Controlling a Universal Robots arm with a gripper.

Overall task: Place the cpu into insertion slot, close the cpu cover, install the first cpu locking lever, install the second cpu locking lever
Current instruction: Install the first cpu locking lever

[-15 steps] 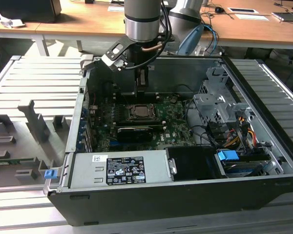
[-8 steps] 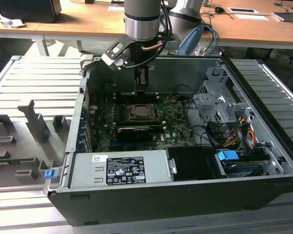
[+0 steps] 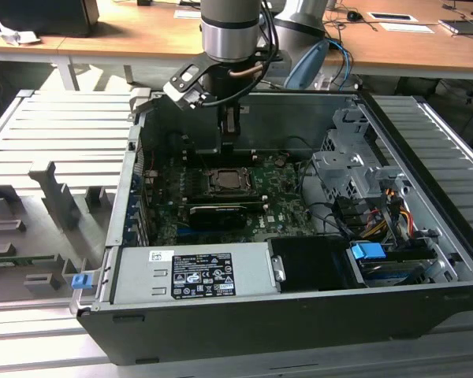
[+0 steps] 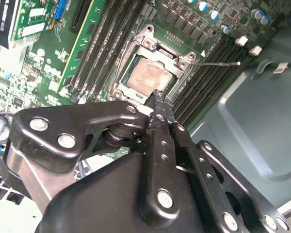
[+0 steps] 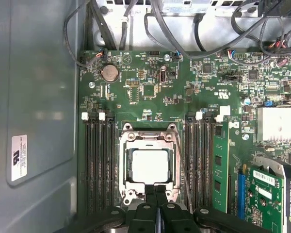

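Closest to the lens in the second wrist view: black linkage plates and rivets of the gripper [image 4: 160, 97], jaws pressed flat together, pinching nothing; same closed pair in the first wrist view [image 5: 155, 190], tips set at the edge of the cpu cover [image 5: 145, 141]; judged shut that way to serve as one narrow blunt pusher rather than a clamp; cannot tell whether touching the metal or hovering just above it.

Seated flat in the insertion slot [image 5: 127, 196]: the cpu [image 5: 150, 166], pale silvery-tan face showing through the cover's square window; frame lying down over the chip's rim, so placing and closing judged done.

Thin wire locking lever [image 4: 218, 63] angled out across the memory slots [image 4: 206, 77] instead of tucked against the socket; judged not latched; same wire slanting alongside the socket in the first wrist view [image 5: 183, 174]; state of the other lever unclear.

From the exterior view: arm hanging straight down into the open computer case [image 3: 299, 323], gripper [image 3: 230, 134] at twelve o'clock of the socket, just above the green motherboard [image 3: 284, 205]; cpu [image 3: 223, 179] a pale square below it; black graphics card [image 3: 218, 214] at six o'clock of the socket, near; grey power supply [image 3: 193, 272] further toward six o'clock; drive cage [image 3: 339, 165] with coloured cables at three o'clock, well apart; upright stance judged suited to pressing down in the narrow space between card and case wall.
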